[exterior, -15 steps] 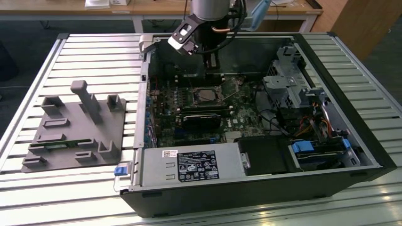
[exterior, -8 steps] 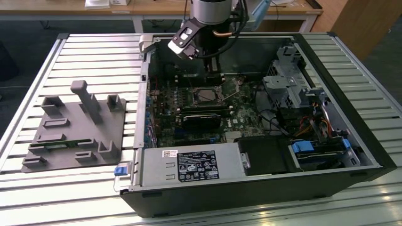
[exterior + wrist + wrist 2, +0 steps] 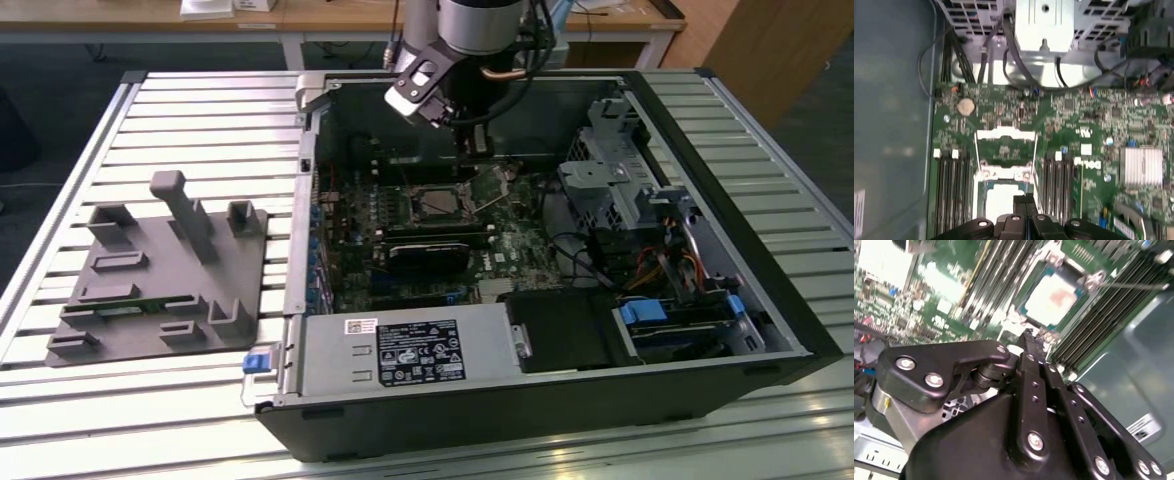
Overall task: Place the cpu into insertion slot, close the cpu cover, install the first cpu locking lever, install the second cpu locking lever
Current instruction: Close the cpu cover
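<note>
One black pincer (image 3: 475, 150) hangs from the arm inside the open computer case (image 3: 534, 400), and you can see it close to the insertion slot (image 3: 411, 205), which sits on the green board (image 3: 1079, 120). Look in both wrist views and you find its two fingers pressed together at the tips (image 3: 1028, 335) (image 3: 1025, 200), with nothing that you can see between them. The tips hover just beside the slot and over one edge of it; you cannot tell if they touch anything. The cpu (image 3: 1051, 297) (image 3: 999, 200) lies flat in the slot, and its pale square face looks up. The cpu cover (image 3: 1004, 134) is not over the cpu; in the first wrist view it is flipped open just past the slot, and you can see the green board through its window. A thin metal rod (image 3: 1134, 285) sticks out from one corner of the slot in the second wrist view. Long black strips (image 3: 951, 190) run along both sides of the slot. The case lies on a slatted tabletop (image 3: 200, 130), and a grey tray (image 3: 160, 300) with blocks on it sits close beside the case, on the exterior view's left.
</note>
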Motion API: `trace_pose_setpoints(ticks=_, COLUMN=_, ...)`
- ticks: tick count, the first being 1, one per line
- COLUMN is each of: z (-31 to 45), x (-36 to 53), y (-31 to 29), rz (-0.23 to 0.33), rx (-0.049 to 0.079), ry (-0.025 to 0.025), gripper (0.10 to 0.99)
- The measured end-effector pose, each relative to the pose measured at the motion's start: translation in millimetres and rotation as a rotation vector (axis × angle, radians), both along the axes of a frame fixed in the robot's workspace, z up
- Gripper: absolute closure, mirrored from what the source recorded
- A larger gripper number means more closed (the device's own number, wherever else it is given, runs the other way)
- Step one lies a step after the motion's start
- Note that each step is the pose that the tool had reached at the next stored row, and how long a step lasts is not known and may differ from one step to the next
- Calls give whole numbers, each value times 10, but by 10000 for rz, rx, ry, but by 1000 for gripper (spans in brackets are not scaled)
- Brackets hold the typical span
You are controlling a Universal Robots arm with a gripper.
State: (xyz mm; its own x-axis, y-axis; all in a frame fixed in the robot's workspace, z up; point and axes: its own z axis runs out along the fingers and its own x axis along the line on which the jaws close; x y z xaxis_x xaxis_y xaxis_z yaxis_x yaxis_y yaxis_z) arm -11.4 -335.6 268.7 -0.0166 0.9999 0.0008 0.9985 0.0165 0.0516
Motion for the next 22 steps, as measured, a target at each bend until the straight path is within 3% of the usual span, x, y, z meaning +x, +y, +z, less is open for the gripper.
trace_pose_setpoints(ticks=4, z=-25, x=70, y=13, rz=51, rx=0, ry=1, gripper=980)
trace_pose_setpoints(ticks=10, z=-85, x=84, y=26, rz=173, rx=-2, ry=7, gripper=980)
trace_pose_setpoints(ticks=14, z=-99, x=219, y=31, rz=185, rx=-2, ry=59, gripper=980)
trace_pose_setpoints(ticks=22, z=-119, x=358, y=92, rz=185, rx=-11, ry=81, gripper=980)
